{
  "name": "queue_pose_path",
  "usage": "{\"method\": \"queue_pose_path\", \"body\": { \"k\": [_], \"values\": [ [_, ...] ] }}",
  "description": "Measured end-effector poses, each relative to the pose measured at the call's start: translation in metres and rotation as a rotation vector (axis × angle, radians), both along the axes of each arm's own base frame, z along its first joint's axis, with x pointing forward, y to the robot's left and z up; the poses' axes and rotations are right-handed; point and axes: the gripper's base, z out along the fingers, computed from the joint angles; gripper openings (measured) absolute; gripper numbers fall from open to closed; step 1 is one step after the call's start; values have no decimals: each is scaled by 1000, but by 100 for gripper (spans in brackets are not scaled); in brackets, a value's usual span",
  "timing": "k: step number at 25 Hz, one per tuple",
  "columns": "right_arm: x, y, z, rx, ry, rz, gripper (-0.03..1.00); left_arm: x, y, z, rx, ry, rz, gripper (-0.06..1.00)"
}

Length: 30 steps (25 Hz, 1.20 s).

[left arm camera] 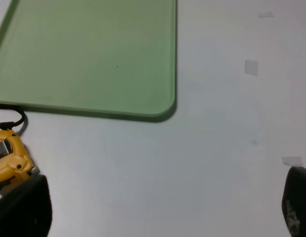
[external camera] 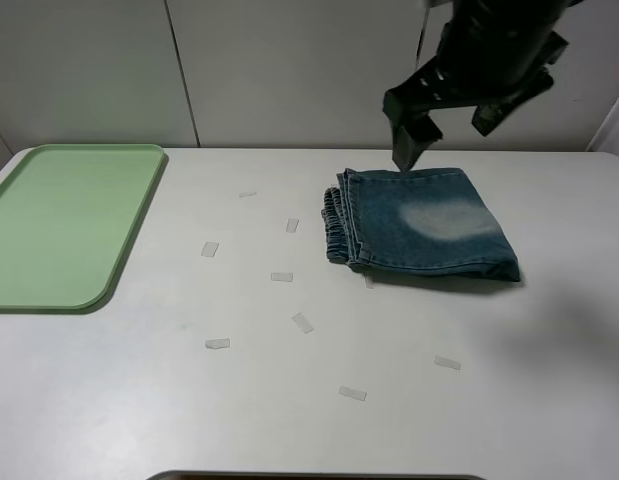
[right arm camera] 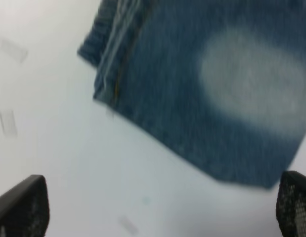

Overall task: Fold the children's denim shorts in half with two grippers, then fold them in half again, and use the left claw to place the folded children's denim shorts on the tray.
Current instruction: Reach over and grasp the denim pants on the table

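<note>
The children's denim shorts (external camera: 429, 228) lie folded into a compact blue packet on the white table, right of centre, with the waistband facing left and a pale faded patch on top. My right gripper (external camera: 447, 130) hangs open in the air above the far edge of the shorts, holding nothing. In the right wrist view the shorts (right arm camera: 207, 89) cover the upper right of the frame, and the right gripper (right arm camera: 157, 212) shows two wide-apart fingertips. The pale-green tray (external camera: 59, 220) rests at the table's left with nothing on it. My left gripper (left arm camera: 157, 212) is open near a corner of the tray (left arm camera: 93, 54). It is out of the exterior view.
Several small pieces of clear tape (external camera: 282, 277) are stuck to the table between the tray and the shorts. A yellow tape measure (left arm camera: 9, 158) with a black cord sits beside the left gripper. A white wall runs behind the table.
</note>
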Motion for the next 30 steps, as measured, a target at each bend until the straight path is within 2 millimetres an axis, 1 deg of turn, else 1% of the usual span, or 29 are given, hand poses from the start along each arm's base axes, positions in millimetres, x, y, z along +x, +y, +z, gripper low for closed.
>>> {"method": "queue_pose_path", "body": {
  "k": [1, 8, 9, 17, 20, 22, 24, 26, 30],
  "values": [
    [-10, -6, 4, 4, -7, 1, 69, 0, 0, 0, 0, 0, 0, 92],
    [-79, -47, 12, 36, -29, -1, 69, 0, 0, 0, 0, 0, 0, 92],
    [-89, -53, 11, 42, -30, -1, 69, 0, 0, 0, 0, 0, 0, 92],
    [-157, -92, 13, 124, -125, 0, 70, 0, 0, 0, 0, 0, 0, 92],
    [-179, -105, 11, 162, -171, 1, 70, 0, 0, 0, -1, -1, -1, 92],
    [-193, -114, 8, 184, -206, 2, 70, 0, 0, 0, -1, -1, -1, 92],
    [-209, -123, 1, 206, -240, 3, 70, 0, 0, 0, -1, -1, -1, 92],
    [-221, -131, -7, 230, -267, -9, 70, 0, 0, 0, -1, -1, -1, 92],
    [-237, -144, -28, 258, -333, -110, 70, 0, 0, 0, -1, -1, -1, 92]
  ]
}}
